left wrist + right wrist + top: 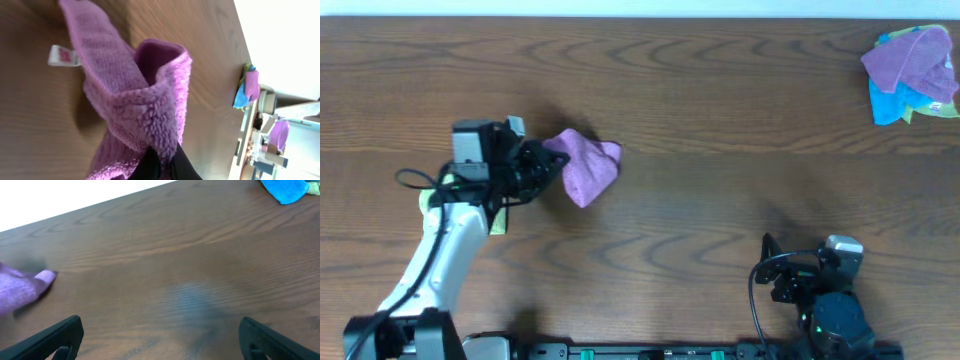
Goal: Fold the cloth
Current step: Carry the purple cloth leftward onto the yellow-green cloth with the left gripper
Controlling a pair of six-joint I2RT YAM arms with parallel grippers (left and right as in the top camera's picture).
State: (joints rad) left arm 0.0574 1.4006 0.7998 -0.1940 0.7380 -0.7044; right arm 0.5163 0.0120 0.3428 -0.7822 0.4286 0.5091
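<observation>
The purple cloth point(586, 165) is bunched up at the left middle of the table. My left gripper point(552, 165) is shut on its left edge and holds it. In the left wrist view the fleecy cloth point(135, 100) hangs folded over itself from the pinching fingers point(165, 162), with a white tag point(62, 55) showing on the cloth. My right gripper point(790, 270) rests near the front right, open and empty, its fingers point(160, 335) wide apart over bare wood. A corner of the cloth point(22, 287) shows far left in the right wrist view.
A pile of purple, blue and green cloths point(912, 75) lies at the back right corner. It also shows in the right wrist view point(285, 189). The wooden table point(720, 120) spans the view.
</observation>
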